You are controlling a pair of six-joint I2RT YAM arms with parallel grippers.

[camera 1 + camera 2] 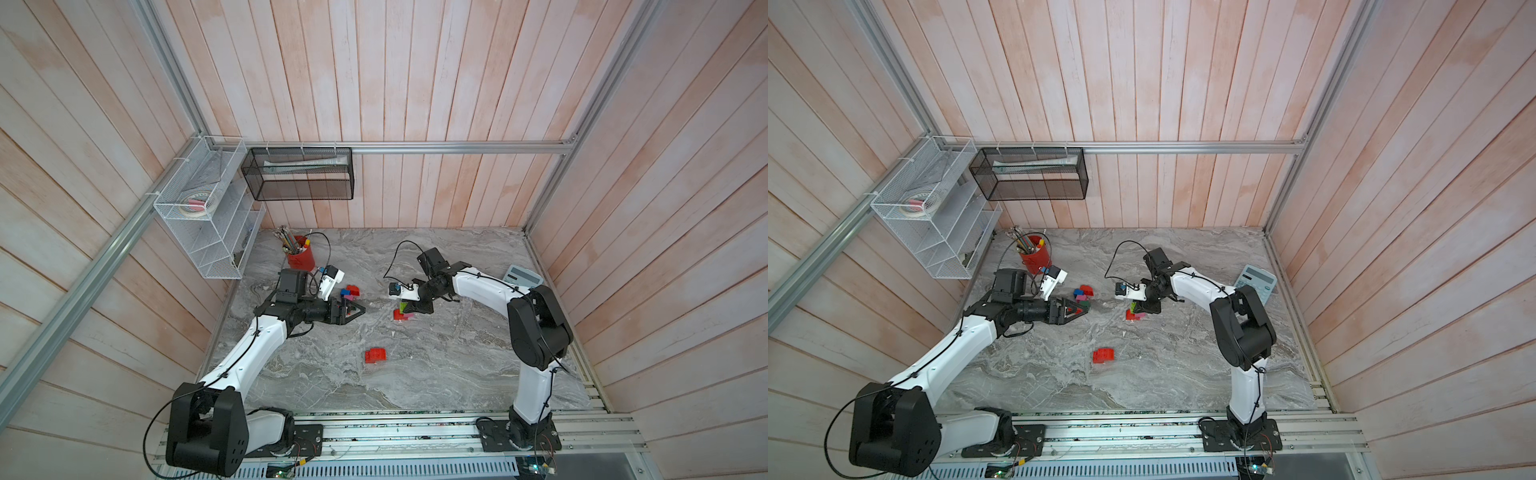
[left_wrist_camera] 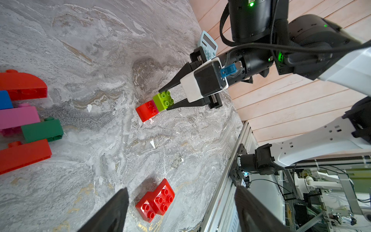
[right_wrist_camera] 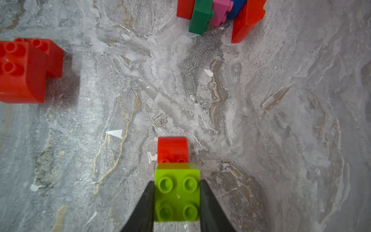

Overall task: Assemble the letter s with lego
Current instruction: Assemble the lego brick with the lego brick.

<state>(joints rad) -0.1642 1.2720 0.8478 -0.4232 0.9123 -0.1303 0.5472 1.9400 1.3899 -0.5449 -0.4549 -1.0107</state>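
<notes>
The step in hand seems to be the seating of the lime brick (image 3: 177, 192) on a small stack right of the centre of the table (image 1: 436, 365). The right gripper (image 2: 165, 100) is clamped on its two sides, and under it a pink layer (image 2: 155, 104) and a red brick (image 3: 172, 148) show. I judge that the next move calls for a straight push down so the studs catch, then a release without tipping the stack. The right arm bends high at the elbow and its wrist points down and to the left. The left gripper (image 1: 359, 309), jaws apart and empty, hangs raised and tilted, just beside the mixed cluster of bricks (image 1: 349, 293) left of centre. A red pair (image 1: 375, 355) waits nearer.
</notes>
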